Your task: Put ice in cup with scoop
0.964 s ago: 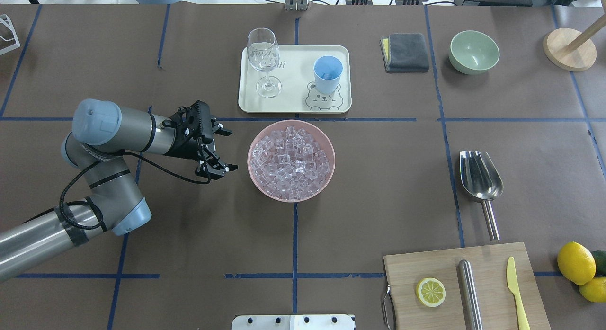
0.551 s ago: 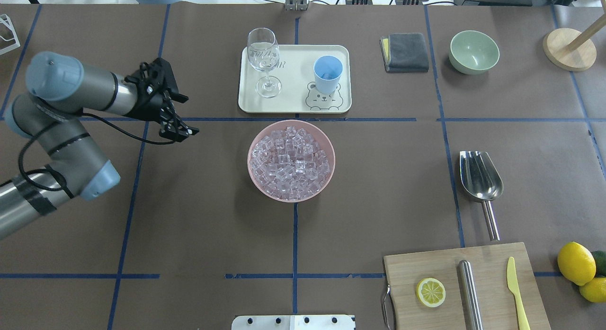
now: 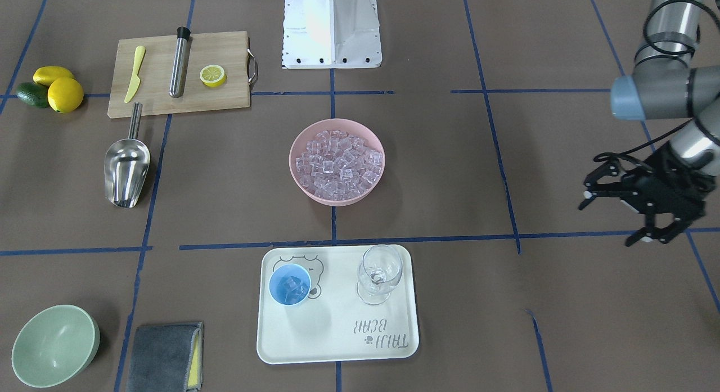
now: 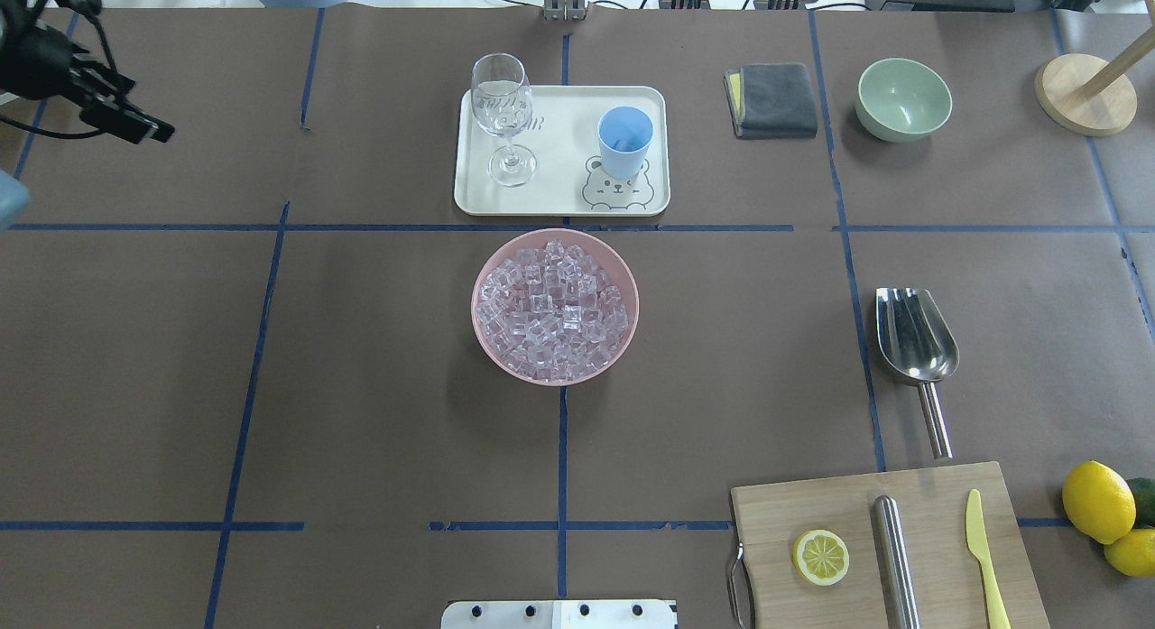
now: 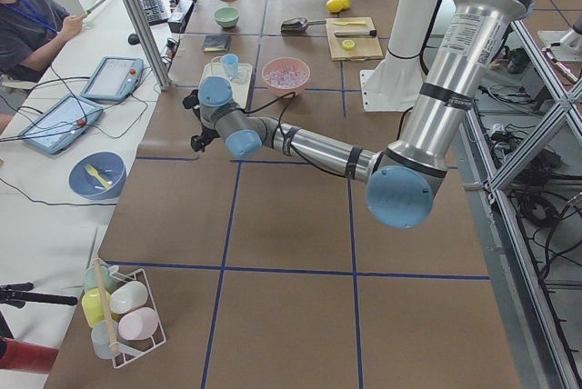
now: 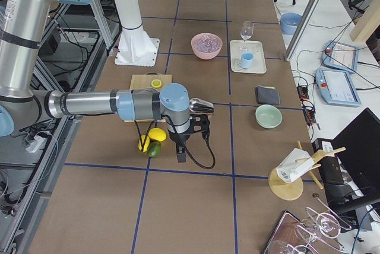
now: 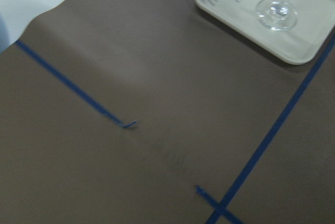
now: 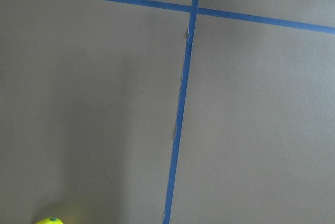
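The ice point(image 4: 552, 306) fills a pink bowl point(image 4: 488, 259) at the table's middle. The light-blue cup point(image 4: 624, 140) stands on a cream tray point(image 4: 559, 203), and in the front-facing view a few ice cubes show inside the cup point(image 3: 289, 285). The steel scoop point(image 4: 916, 336) lies on the table to the right, empty, handle toward the robot. My left gripper point(image 3: 610, 219) is open and empty, far to the left of the bowl and tray. My right gripper point(image 6: 180, 158) shows only in the exterior right view, beside the lemons near the scoop; it is open.
A wine glass point(image 4: 501, 97) stands on the tray next to the cup. A grey cloth point(image 4: 771, 99) and a green bowl point(image 4: 903, 98) sit at the back right. A cutting board point(image 4: 785, 512) holds a lemon slice, a steel cylinder point(image 4: 895, 557) and a knife. Lemons point(image 4: 1096, 501) lie at the right edge.
My left arm has swung away from the pink bowl toward the far left back of the table, its gripper open throughout. Nothing on the table moved.
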Motion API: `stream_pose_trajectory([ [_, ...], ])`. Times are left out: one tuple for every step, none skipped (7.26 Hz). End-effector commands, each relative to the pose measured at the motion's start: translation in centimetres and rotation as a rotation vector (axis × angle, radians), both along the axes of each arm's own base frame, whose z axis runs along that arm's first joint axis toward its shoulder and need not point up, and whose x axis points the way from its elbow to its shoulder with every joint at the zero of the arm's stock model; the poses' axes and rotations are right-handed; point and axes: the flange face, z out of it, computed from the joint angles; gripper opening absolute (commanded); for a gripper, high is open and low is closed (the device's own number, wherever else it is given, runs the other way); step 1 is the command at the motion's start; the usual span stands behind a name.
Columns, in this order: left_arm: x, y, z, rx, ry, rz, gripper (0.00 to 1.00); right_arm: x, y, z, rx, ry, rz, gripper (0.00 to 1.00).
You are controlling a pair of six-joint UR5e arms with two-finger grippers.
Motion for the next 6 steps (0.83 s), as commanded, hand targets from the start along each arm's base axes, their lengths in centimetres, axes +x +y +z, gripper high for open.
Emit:
stream_pose_trajectory([
  [-9.5, -1.3, 4.9, -0.128, -0.130, -0.037, 1.00, -0.1, -1.3, 0.8, -0.009, -0.004, 0.000, 1.00],
  [-13.3, -1.3, 5.9, -0.239, -0.163, -0.062, 1.00, -0.1, -2.0, 0.6, -0.004, -0.002, 0.002, 1.00],
  [-16.0, -0.3, 8.1, -0.316, -0.165, -0.098, 1.00, 0.0, -1.9, 0.8, -0.011, -0.002, 0.004, 1.00],
  [-18.5, 2.7, 12.4, -0.395, -0.157, -0.129, 1.00, 0.0, -1.9, 0.9, -0.015, -0.002, 0.006, 1.00],
  [-18.9, 3.7, 13.9, -0.445, -0.155, -0.156, 1.00, 0.0, -1.9, 0.8, -0.038, -0.005, 0.005, 1.00],
  [-19.9, 6.5, 17.3, -0.556, -0.138, -0.208, 1.00, -0.1, -1.8, 0.6, -0.043, -0.018, 0.004, 1.00],
])
